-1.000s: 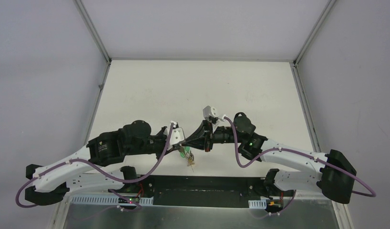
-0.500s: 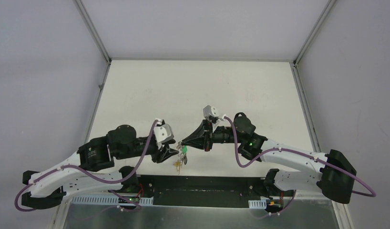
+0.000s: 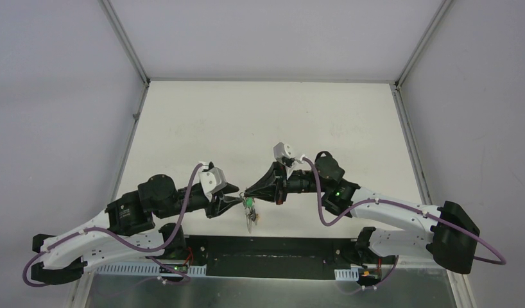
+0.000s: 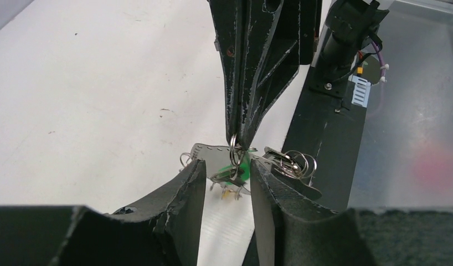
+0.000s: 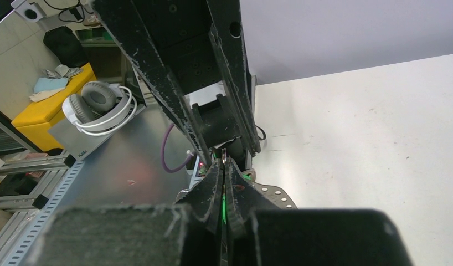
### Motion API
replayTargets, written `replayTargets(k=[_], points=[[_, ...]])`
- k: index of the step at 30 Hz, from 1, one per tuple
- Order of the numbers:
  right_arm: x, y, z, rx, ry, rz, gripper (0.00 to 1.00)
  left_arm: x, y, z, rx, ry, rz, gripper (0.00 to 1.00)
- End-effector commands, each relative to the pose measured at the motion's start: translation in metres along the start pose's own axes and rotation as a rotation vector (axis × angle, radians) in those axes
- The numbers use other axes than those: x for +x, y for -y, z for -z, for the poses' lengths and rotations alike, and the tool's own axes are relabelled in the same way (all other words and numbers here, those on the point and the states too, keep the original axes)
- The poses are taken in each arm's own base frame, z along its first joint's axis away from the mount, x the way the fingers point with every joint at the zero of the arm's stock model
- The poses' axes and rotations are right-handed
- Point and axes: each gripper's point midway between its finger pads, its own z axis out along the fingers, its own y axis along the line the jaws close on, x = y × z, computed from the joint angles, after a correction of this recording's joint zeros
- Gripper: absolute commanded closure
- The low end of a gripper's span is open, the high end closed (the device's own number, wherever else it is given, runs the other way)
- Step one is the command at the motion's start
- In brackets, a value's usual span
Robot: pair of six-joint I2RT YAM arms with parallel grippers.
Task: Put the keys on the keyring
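**Left gripper spread around a dangling key**

Its fingers stand apart on either side of the green-capped key. The key hangs just below the right gripper, whose tips are pressed together on the thin keyring. Other keys bunch against the outer side of one left finger. The risk is that closing from here catches that loose bunch too. A sideways tug could also pull the ring out of the narrow pinch and drop everything onto the table.
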Motion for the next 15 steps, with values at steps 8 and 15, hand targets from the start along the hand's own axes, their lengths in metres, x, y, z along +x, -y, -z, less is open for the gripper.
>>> replayTargets(k=[8,15], points=[[-0.035,-0.026,-0.001,-0.113,0.103,0.089,1.00,-0.018,0.002,-0.004,0.016,0.084,-0.035,0.77],[-0.036,-0.024,-0.002,-0.103,0.105,0.083,1.00,-0.023,0.014,-0.004,0.083,0.102,-0.042,1.00]])
